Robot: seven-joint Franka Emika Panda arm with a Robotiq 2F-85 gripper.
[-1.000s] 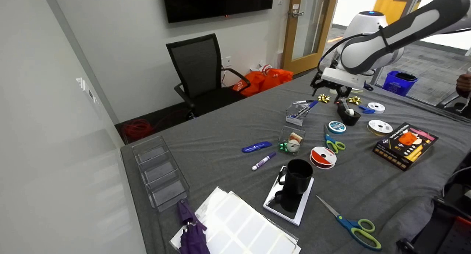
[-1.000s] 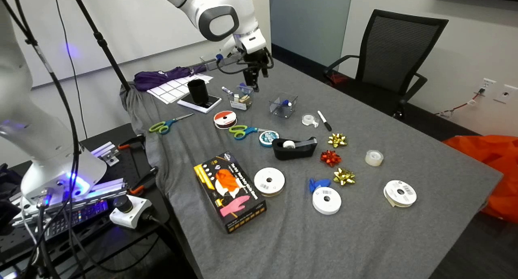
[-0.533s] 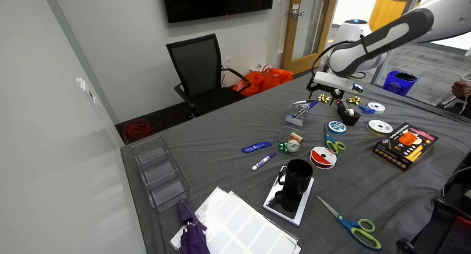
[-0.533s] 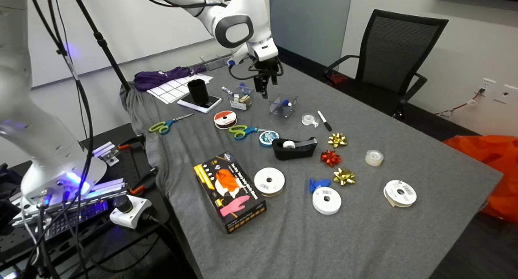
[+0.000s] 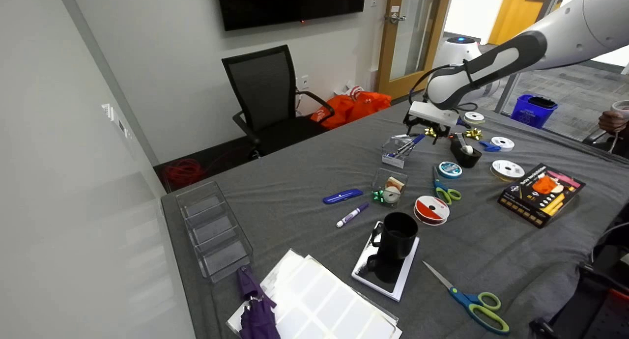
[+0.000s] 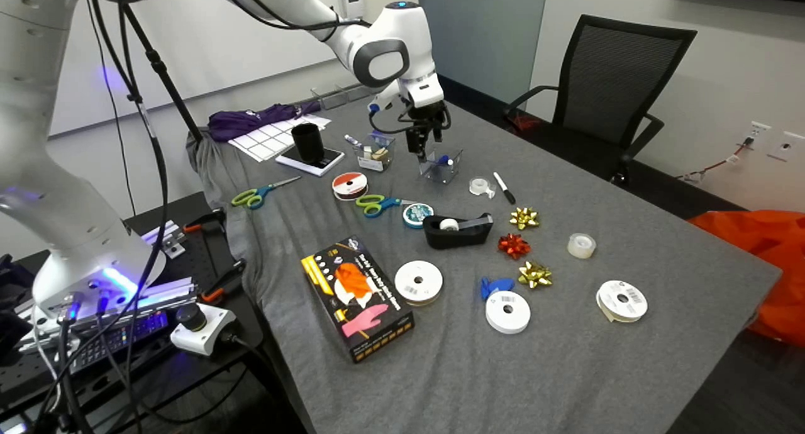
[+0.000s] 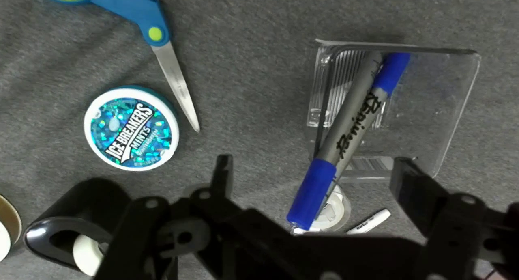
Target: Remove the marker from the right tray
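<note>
A grey marker with blue caps (image 7: 352, 128) leans in a clear square tray (image 7: 464, 99), its lower-left cap sticking out over the rim. A second grey barrel shows beside it; I cannot tell if it is another marker or a reflection. The tray (image 5: 393, 160) and marker (image 5: 417, 139) also show in an exterior view. In an exterior view (image 6: 445, 160) the marker's blue end shows in the right-hand tray (image 6: 438, 177). My gripper (image 7: 314, 164) is open and empty above the tray, fingers on either side of the marker, apart from it. It shows in both exterior views (image 5: 421, 137) (image 6: 429, 148).
A second clear tray (image 6: 373, 163) with small items stands close by. Around the marker's tray are a mint tin (image 7: 131, 128), scissors (image 7: 150, 24), a black tape dispenser (image 7: 81, 215), a tape roll (image 7: 334, 211) and a white marker (image 7: 369, 222).
The arm has come down and across, bringing the open gripper over the marker's tray. The trays, the marker and the other objects on the table have not moved.
</note>
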